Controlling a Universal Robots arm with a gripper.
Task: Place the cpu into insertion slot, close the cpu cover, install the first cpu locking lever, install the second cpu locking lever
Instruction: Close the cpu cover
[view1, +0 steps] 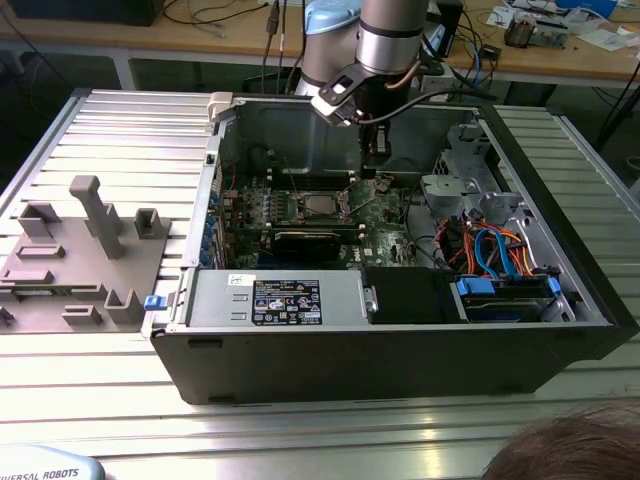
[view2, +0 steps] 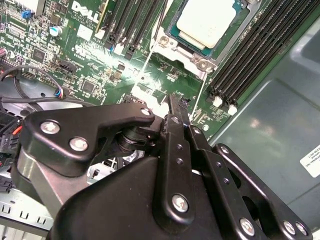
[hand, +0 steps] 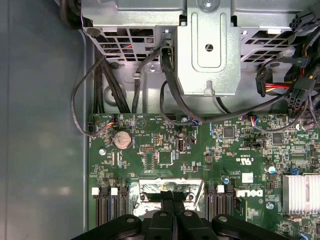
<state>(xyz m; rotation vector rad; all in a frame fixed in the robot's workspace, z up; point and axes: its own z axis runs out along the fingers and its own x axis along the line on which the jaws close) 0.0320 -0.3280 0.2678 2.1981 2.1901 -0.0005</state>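
The cpu (view2: 206, 21), a flat chip with a dull silver top, lies in the insertion slot (view2: 172, 42), between rows of black memory slots. The insertion slot (view1: 318, 205) sits mid-board inside the open case. A silvery plate, seemingly the cpu cover (view1: 353, 194), stands tilted up at the slot's side toward the exterior view's right. My gripper (view1: 375, 170) hangs just above that side, its fingers (view2: 176, 115) pressed together with nothing seen between them. In the first wrist view my gripper (hand: 172, 194) hovers over a shiny metal frame (hand: 147, 186). Two thin wire levers (view2: 149, 57) run out from the slot.
The green motherboard (hand: 165, 155) lies in an open computer case (view1: 400, 330). A metal drive cage (hand: 207, 50) with cables (hand: 80, 100) stands beyond the fingertips. A grey fixture (view1: 80, 250) rests at the exterior view's left. A person's head (view1: 570, 450) shows at the lower right.
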